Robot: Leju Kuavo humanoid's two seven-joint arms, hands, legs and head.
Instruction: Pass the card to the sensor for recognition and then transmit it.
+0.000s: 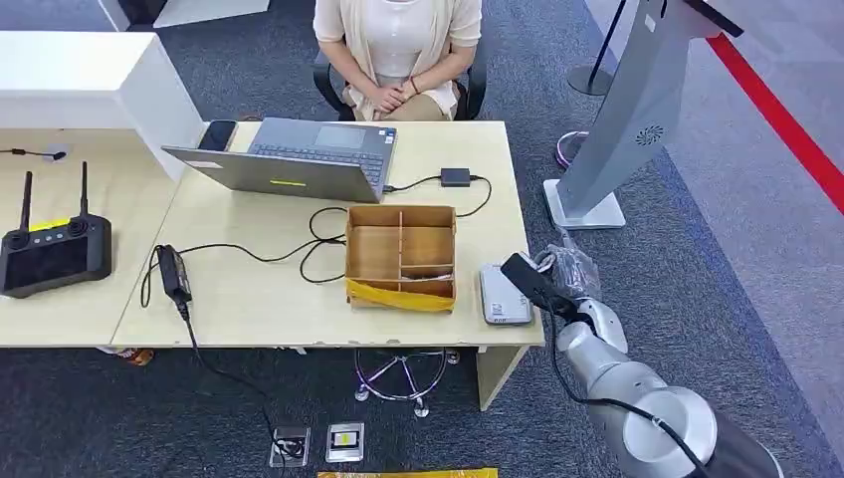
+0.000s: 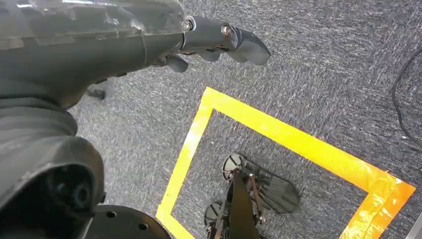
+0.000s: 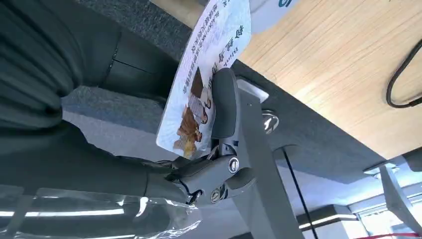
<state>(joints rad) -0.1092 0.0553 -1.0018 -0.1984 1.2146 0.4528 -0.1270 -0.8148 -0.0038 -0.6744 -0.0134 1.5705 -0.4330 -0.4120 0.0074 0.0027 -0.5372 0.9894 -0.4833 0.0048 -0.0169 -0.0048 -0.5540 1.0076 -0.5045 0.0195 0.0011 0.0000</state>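
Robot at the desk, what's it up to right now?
The robot's right hand holds a printed card, pinched under the thumb, beside the grey card reader at the desk's right end. The card is at the desk edge near the reader, not lying on it. The left hand hangs over the carpet holding nothing. A person sits behind the laptop, hands folded.

right hand (image 3: pixel 209 149) pinching card (image 3: pixel 204 74), left hand (image 2: pixel 199 42) hanging
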